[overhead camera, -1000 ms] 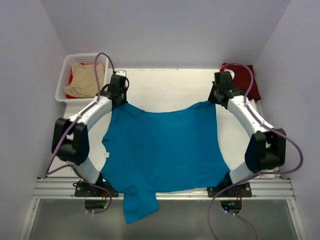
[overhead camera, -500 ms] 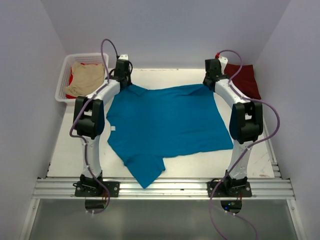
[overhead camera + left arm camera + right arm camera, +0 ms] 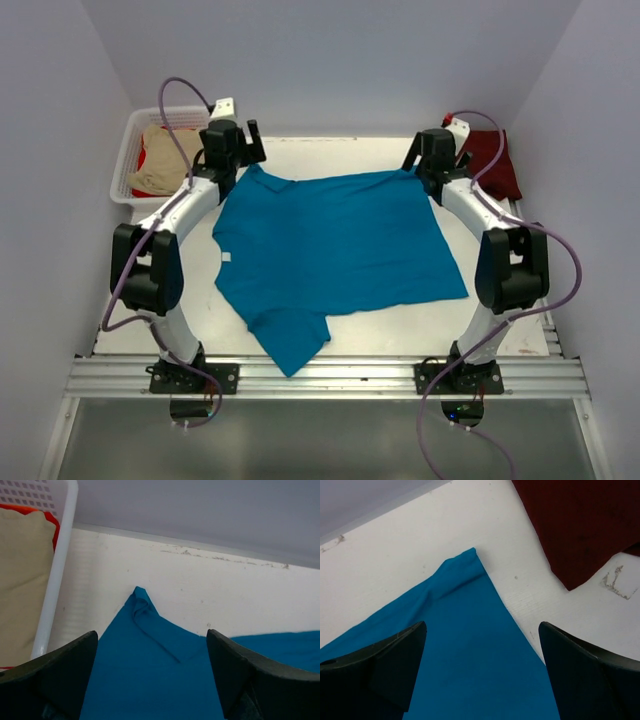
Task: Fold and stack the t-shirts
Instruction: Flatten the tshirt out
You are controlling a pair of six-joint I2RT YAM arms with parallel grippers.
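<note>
A teal-blue t-shirt (image 3: pixel 330 250) lies spread flat on the white table, one sleeve reaching the near edge. My left gripper (image 3: pixel 245 140) hovers open just above the shirt's far left corner (image 3: pixel 142 600), holding nothing. Over the far right corner (image 3: pixel 465 562) my right gripper (image 3: pixel 420 150) also stands open and empty. A dark maroon t-shirt (image 3: pixel 495 160) lies folded at the back right, and its edge (image 3: pixel 580 525) shows in the right wrist view. Beige (image 3: pixel 170 155) and red t-shirts sit in the basket.
A white lattice basket (image 3: pixel 125 165) stands at the back left, its rim (image 3: pixel 57 575) close to my left gripper. Pale walls close in the table on three sides. The aluminium rail (image 3: pixel 330 378) with both arm bases runs along the near edge.
Both arms dragged the teal shirt away from the near edge toward the back. Both grippers then opened and let go of the far corners, and the left one rose slightly.
</note>
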